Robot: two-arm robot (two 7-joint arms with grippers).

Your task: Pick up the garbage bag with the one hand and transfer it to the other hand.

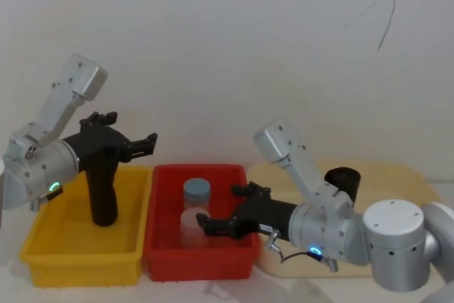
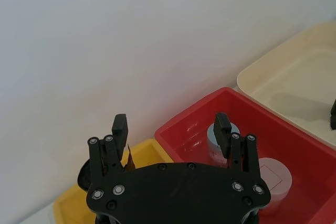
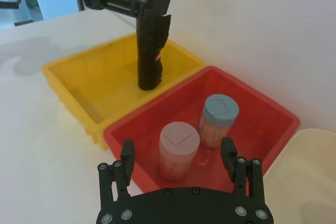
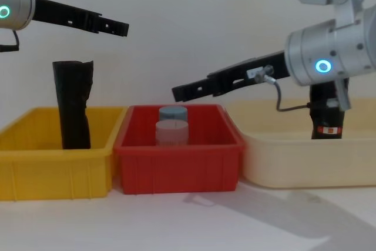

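- Left gripper [image 2: 170,129], on the arm with the teal-green ring, hangs above the yellow bin [image 4: 53,171]. We see its fingers spread wide, with the pale wall between them.
- Below it a black roll [image 4: 73,110] with an uneven top stands upright in the yellow bin. In the chest view the fingers are clearly above this roll and apart from it. In the head view the gripper body covers the top of the roll, so there we cannot judge the gap.
- Right gripper [image 3: 177,149], on the arm with the blue ring, reaches over the red bin [image 4: 179,168]. Its fingers are also wide apart, above a pink-lidded jar [image 3: 176,165] and a blue-lidded jar [image 3: 219,111].
- We find the garbage bag [image 4: 325,116] standing upright in the cream tray [image 4: 282,163], at the robot's right and well apart from the fingers of both grippers. Its red-and-white label band sits near the lower end.
- In the chest view the upper part of the bag is hidden behind the joint of the right arm. In the head view we see just its dark top behind the forearm. Whether it leans on the tray wall, we cannot tell.
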